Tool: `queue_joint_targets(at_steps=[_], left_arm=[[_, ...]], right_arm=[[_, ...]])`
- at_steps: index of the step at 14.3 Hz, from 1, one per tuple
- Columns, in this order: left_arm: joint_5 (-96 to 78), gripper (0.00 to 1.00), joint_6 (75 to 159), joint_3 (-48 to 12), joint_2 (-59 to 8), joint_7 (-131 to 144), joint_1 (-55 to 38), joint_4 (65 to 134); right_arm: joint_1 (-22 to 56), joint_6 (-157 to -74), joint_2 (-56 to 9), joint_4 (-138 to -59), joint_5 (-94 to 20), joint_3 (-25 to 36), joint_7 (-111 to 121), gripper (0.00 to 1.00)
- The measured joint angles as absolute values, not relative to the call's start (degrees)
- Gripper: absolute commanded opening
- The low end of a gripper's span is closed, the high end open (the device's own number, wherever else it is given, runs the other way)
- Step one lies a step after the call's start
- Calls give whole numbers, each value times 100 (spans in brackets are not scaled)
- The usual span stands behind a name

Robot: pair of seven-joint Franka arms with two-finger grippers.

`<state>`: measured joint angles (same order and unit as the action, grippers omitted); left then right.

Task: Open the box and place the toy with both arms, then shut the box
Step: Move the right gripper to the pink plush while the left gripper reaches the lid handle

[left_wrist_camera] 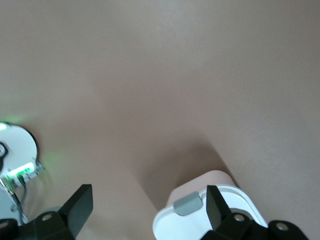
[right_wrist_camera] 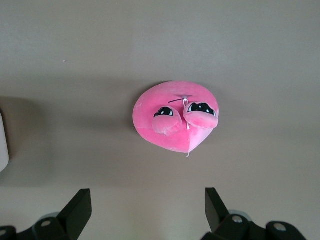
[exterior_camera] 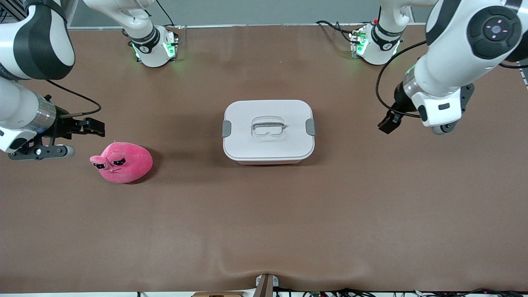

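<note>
The box [exterior_camera: 268, 131] stands closed in the middle of the table, with a white lid, a grey latch [exterior_camera: 226, 128] at each end and a recessed handle on top. The pink toy [exterior_camera: 122, 161] lies toward the right arm's end, slightly nearer the front camera than the box. My right gripper [exterior_camera: 97, 127] hangs open and empty over the table beside the toy; its wrist view shows the toy [right_wrist_camera: 177, 116] past the open gripper [right_wrist_camera: 148, 210]. My left gripper [exterior_camera: 387, 123] hangs open and empty over the table off the box's other end. One box corner [left_wrist_camera: 200, 222] shows by the left gripper [left_wrist_camera: 148, 210].
A brown mat [exterior_camera: 264, 222] covers the whole table. The two arm bases [exterior_camera: 154, 45] [exterior_camera: 373, 43] stand along the table edge farthest from the front camera, with cables beside them. A small mount [exterior_camera: 266, 284] sits at the mat's near edge.
</note>
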<state>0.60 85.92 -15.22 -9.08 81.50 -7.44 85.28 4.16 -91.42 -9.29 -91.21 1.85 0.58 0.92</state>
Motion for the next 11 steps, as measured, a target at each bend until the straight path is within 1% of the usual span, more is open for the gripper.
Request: queue_joint_targets(at_steps=[11], left_arm=[[-5, 100, 9071, -1591, -1252, 10729, -1522, 8512]], right_arm=[[438, -9709, -718, -9766, 185, 51, 93, 100]])
